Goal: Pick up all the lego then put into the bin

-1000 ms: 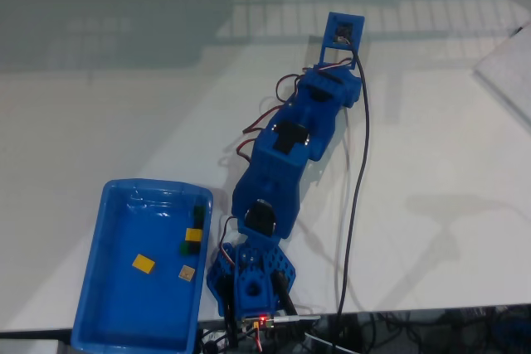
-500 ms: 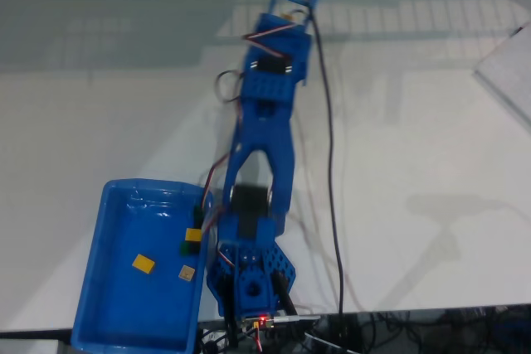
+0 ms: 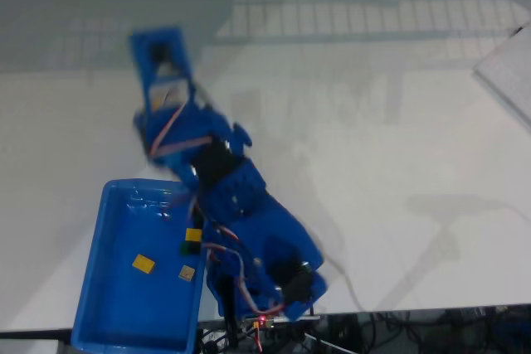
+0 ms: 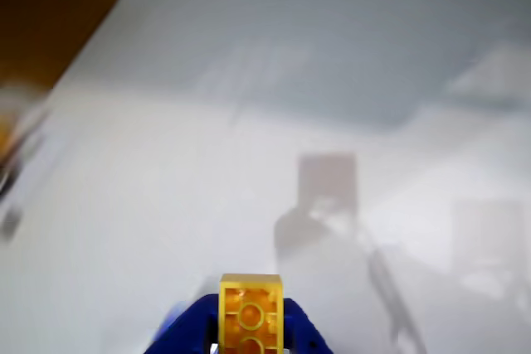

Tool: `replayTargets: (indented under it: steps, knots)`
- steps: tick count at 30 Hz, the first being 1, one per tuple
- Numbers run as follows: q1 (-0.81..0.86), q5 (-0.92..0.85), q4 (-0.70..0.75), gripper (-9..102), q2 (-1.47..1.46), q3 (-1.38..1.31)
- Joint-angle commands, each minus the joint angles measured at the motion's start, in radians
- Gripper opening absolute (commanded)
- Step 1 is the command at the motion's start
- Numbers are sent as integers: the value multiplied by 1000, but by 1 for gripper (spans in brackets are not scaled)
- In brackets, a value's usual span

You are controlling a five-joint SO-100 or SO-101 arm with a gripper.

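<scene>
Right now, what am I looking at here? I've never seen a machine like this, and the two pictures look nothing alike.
The blue jointed plastic thing is a small robot arm bolted at the edge of a white table. One picture comes from a fixed camera looking down on the whole scene. The other comes from a camera riding on the arm's wrist, so it looks past the tool at the arm's tip.

Beside the arm's base sits a shallow glossy blue plastic tray. Inside it lie a few tiny plastic bricks: a yellow-orange one, a tan one, and a yellow one by the tray's right wall with something dark next to it, too small to make out.

In the wrist view, the tool grips one yellow-orange studded brick between its blue fingers. The arm itself looks blurred.
</scene>
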Motion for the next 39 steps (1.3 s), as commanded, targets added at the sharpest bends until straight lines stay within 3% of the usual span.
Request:
replayTargets:
  steps: [1, 7, 14, 22, 30, 36, 39]
  knots:
    - [-247, 29, 132, 0, 69, -32]
    - [-629, 81, 370, 0, 126, -18]
    - [-853, 126, 362, 1, 123, 156]
    - [-865, 133, 350, 4, 126, 164]
    - [-853, 141, 341, 38, 126, 164]
    - [-773, 112, 324, 38, 121, 160]
    - [-566, 34, 253, 37, 106, 163]
